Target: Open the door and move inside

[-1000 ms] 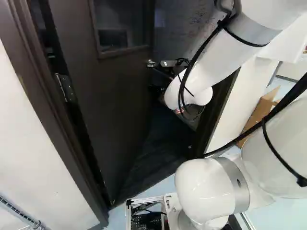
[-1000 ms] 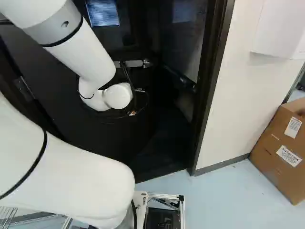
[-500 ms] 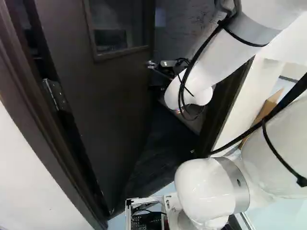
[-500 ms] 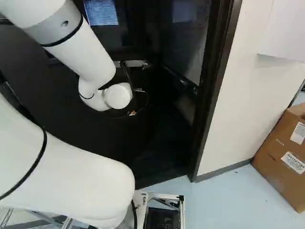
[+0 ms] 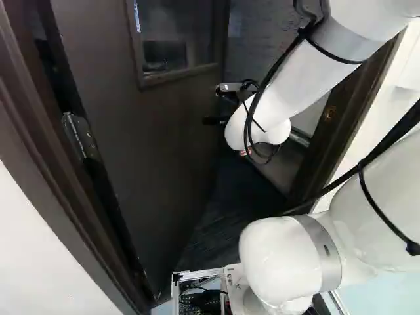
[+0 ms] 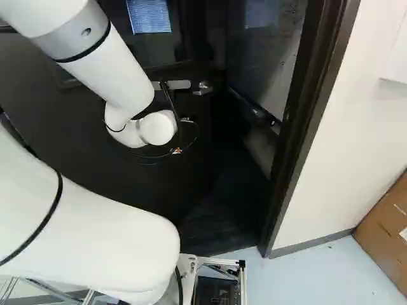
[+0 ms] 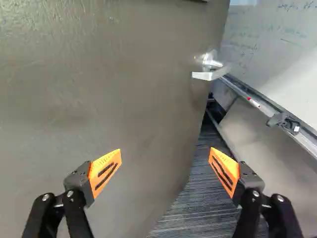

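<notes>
The gripper (image 5: 220, 121) shows only in part beyond the arm's wrist in the left base view, in front of the dark door. In the wrist view the gripper (image 7: 165, 166) stands wide open with nothing between its orange pads. The door (image 7: 124, 94) stands ajar, its surface ahead of the gripper and its free edge running down between the two fingers' lines. The silver lever handle (image 7: 210, 72) is ahead of the gripper near that edge, apart from the fingers; it shows in the right base view as the handle (image 6: 203, 88).
Through the gap are a dark floor (image 7: 200, 198) and a whiteboard (image 7: 282, 54) with a tray (image 7: 262, 106). The door frame (image 6: 304, 136) stands right of the opening, the hinge (image 5: 80, 136) on its left. A cardboard box (image 6: 388, 229) sits by the wall.
The base has moved: door, frame and box have shifted across both base views, and more of the opening shows. The arm holds the same pose over its lowest joint.
</notes>
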Motion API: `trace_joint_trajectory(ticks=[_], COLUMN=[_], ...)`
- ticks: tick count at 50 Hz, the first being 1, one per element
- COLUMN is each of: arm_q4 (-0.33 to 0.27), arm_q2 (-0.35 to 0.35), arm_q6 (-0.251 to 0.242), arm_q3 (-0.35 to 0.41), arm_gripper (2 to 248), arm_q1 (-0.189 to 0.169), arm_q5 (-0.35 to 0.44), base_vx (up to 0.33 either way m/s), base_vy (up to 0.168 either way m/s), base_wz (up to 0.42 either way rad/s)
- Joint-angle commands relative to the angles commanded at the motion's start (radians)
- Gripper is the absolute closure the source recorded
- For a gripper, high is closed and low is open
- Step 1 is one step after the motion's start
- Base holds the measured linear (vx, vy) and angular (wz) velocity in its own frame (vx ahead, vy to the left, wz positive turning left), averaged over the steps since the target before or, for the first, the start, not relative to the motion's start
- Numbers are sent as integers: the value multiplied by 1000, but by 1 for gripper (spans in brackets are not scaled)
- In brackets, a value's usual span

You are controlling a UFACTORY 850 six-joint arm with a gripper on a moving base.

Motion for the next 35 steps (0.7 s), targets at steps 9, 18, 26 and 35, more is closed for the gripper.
trace_joint_trajectory(ticks=[9,18,26,35], arm_q4=[0,0,0,0], arm_q2=[0,0,0,-5], arm_q6=[0,0,0,0], arm_q3=[0,0,0,-4], arm_gripper=[3,3,3,3], arm_q1=[0,0,0,0], arm_q5=[0,0,0,0], base_vx=[120,112,96,30], base_vy=[33,7,2,0], base_wz=[149,19,-2,-3])
